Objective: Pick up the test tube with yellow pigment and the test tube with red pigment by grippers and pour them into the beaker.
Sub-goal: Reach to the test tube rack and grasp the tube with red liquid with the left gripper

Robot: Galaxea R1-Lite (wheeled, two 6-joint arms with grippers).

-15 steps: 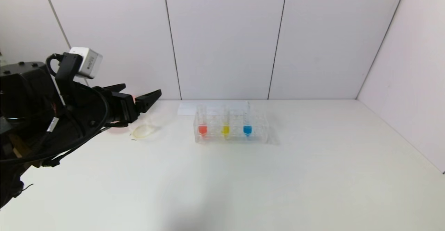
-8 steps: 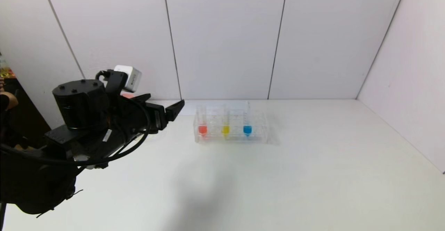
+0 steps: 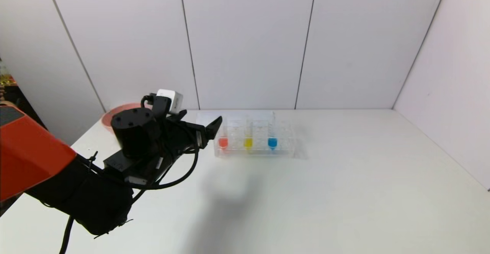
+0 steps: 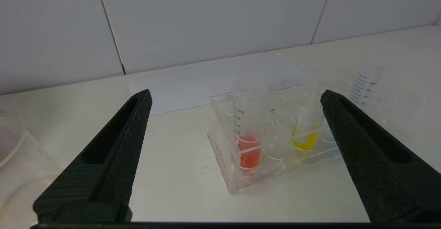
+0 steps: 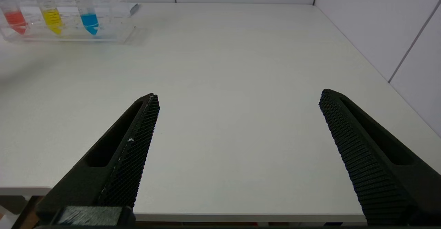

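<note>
- The test tube with red pigment (image 3: 222,137) stands upright at the left end of the clear rack (image 3: 254,147), far centre on the white table (image 3: 306,192); the test tube with yellow pigment (image 3: 248,137) stands just to its right, and a tube with blue liquid (image 3: 272,137) to the right again.
- Our left gripper (image 3: 208,128) hangs just left of the rack, at about the height of the tubes, fingers spread wide and holding nothing; the red tube lies directly to its right, close but not touching.
- In the left wrist view the red tube (image 4: 248,132) and the yellow tube (image 4: 306,125) both sit between the open fingers (image 4: 113,146); their long axes run vertical, so we judge a level sideways approach suits the grasp, and the red tube comes first.
- Our left arm is plainly the nearer; our right gripper (image 5: 237,129) waits low at the near edge of the table, well apart from the rack, also wide open and empty.
- The beaker we cannot place with certainty; a clear vessel (image 4: 365,89) shows at the left edge of the left wrist view.
- A pink bowl (image 3: 115,113) lies far left, behind the left arm.
- We count three tubes, one rack, one bowl and two grippers.
</note>
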